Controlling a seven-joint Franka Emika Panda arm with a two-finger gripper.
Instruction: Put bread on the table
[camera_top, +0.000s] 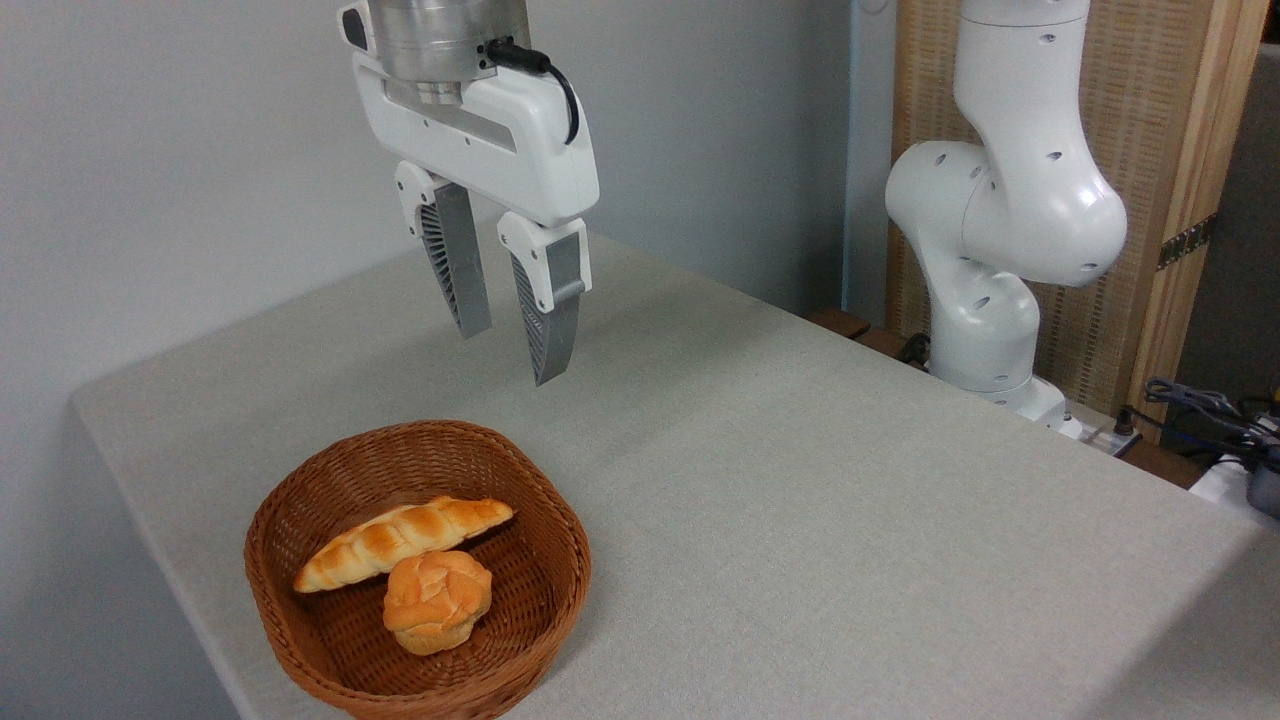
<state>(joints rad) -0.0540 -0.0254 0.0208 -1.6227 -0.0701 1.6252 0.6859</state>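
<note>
The bread (400, 540), a long braided golden loaf, lies across the inside of a brown wicker basket (545, 590) near the front left of the table (800, 500). It leans on a small round knotted bun (437, 600) in front of it. My gripper (512, 356) hangs well above the table, behind and above the basket's far rim. Its two grey ribbed fingers (462, 270) point down, spread apart with nothing between them.
The arm's white base and lower joints (1000, 230) stand at the table's far right edge, before a wood-framed woven panel. Cables and plugs (1210, 410) lie off the table at the right. A grey wall runs behind.
</note>
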